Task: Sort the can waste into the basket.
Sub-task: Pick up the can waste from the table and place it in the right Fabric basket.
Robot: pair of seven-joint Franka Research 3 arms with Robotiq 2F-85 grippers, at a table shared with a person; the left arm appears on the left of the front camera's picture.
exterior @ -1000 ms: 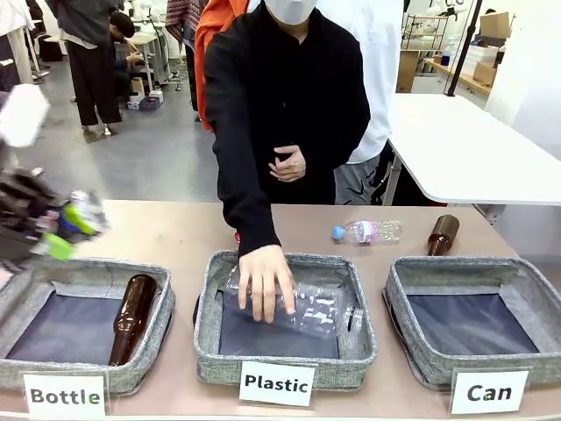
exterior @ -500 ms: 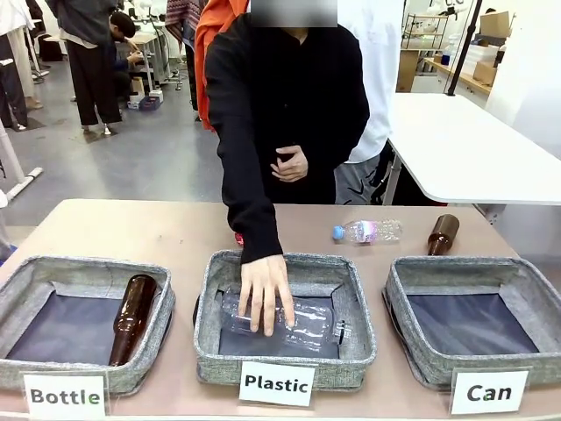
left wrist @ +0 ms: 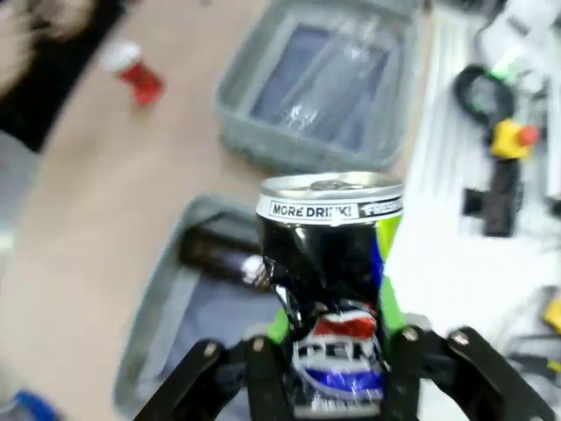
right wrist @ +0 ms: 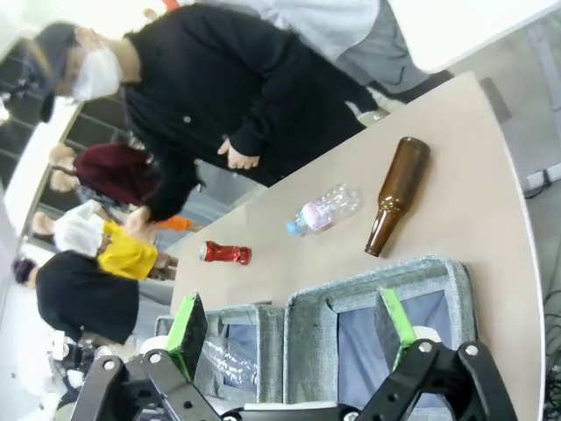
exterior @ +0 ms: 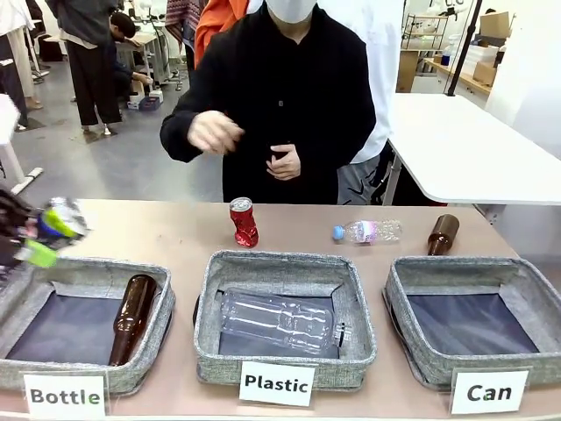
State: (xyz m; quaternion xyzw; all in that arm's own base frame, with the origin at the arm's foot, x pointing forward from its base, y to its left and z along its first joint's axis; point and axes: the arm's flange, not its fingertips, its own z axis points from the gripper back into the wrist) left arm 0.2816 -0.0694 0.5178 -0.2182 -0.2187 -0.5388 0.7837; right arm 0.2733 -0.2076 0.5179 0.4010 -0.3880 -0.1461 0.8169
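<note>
- Clamped in the left gripper (left wrist: 331,298): the crushed black can (left wrist: 329,232), pinched low on its dented waist, top rim up and clear of the grip
- Probably light, thin-walled and slick; likely to buckle under a hard squeeze and twist if jolted, so best held gently across the crumpled middle, where the folds give some bite
- Red can (exterior: 244,222) upright on the table (exterior: 158,232), well ahead of that gripper and off to its side; bent body, probably quick to tip; best taken across the body, not the rim
- Right gripper (right wrist: 289,329) spread wide, nothing held; the basket (right wrist: 386,279) with the Can card just below and ahead of it
- Smooth tan tabletop; soft grey fabric walls, low enough to drop over
- Beyond the right gripper: a brown bottle (right wrist: 399,206) and a clear bottle (right wrist: 323,210) lying flat, then a person with one hand (exterior: 213,132) raised off the table
</note>
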